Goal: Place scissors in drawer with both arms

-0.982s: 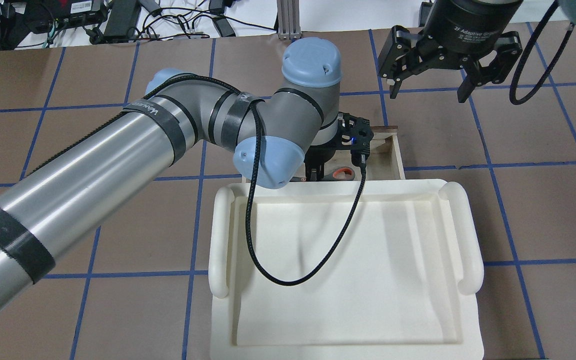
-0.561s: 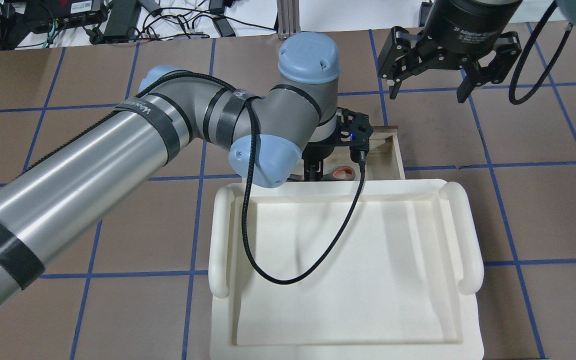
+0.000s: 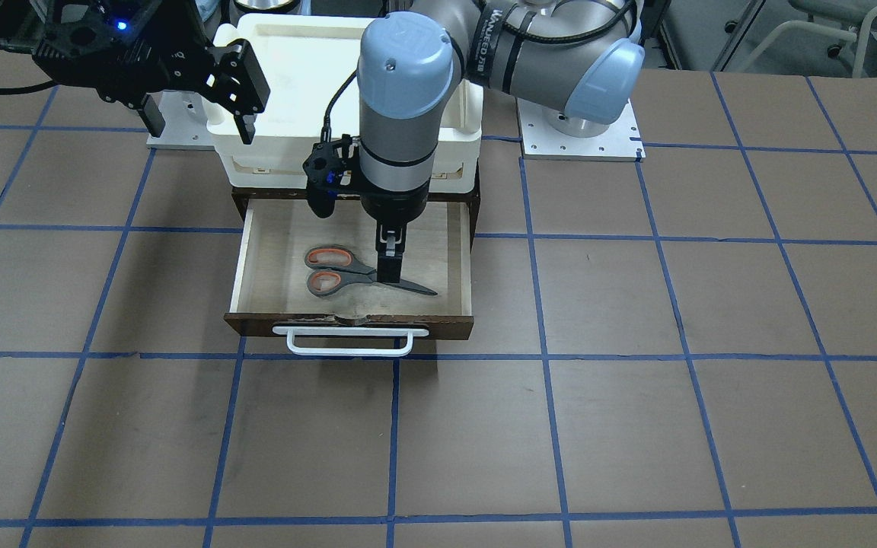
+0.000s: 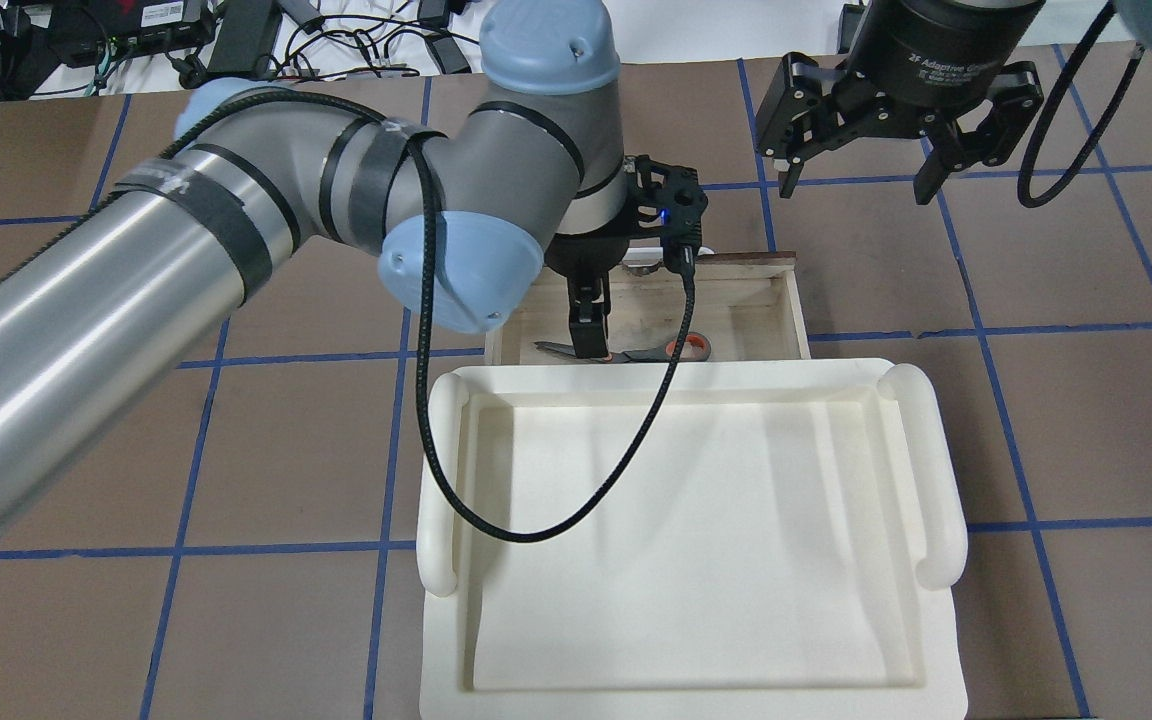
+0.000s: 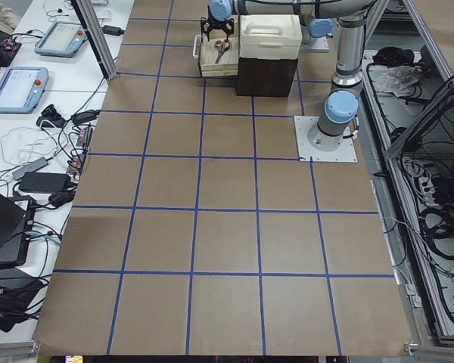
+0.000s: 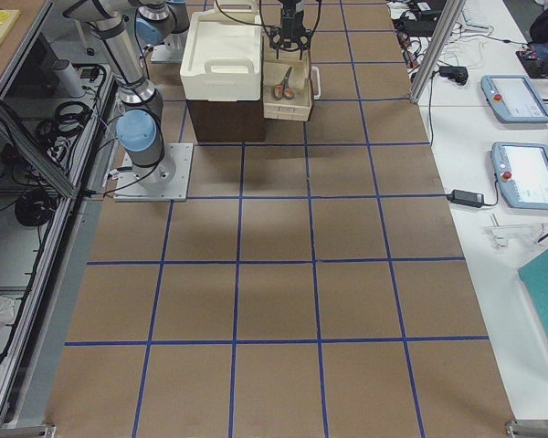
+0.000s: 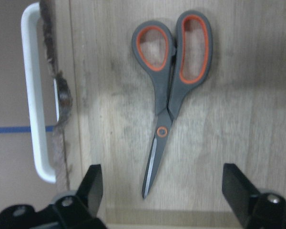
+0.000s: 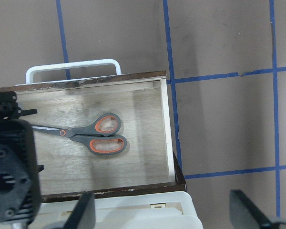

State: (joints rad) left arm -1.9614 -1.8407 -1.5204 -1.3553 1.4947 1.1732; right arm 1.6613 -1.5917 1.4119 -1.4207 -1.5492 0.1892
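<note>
The scissors (image 3: 355, 275) lie flat on the pale floor of the open drawer (image 3: 279, 251), with the blades pointing toward the robot's left. They also show in the overhead view (image 4: 636, 352) and both wrist views (image 7: 169, 95) (image 8: 86, 135). My left gripper (image 3: 389, 259) hangs open just above the blades, its fingers (image 7: 90, 186) wide apart and holding nothing. My right gripper (image 4: 861, 185) is open and empty, held high beside the drawer on the robot's right. The drawer's white handle (image 3: 349, 341) faces away from the robot.
A cream-white plastic tray (image 4: 696, 520) sits on the dark cabinet behind the drawer, toward the robot. The left arm's black cable (image 4: 536, 520) loops over the tray. Brown table with blue grid tape lies all around (image 3: 636, 380).
My left arm has lifted and swung back toward the view's left, so its finger and the scissor blades now show. The scissors stay in the drawer. The right gripper has not moved.
</note>
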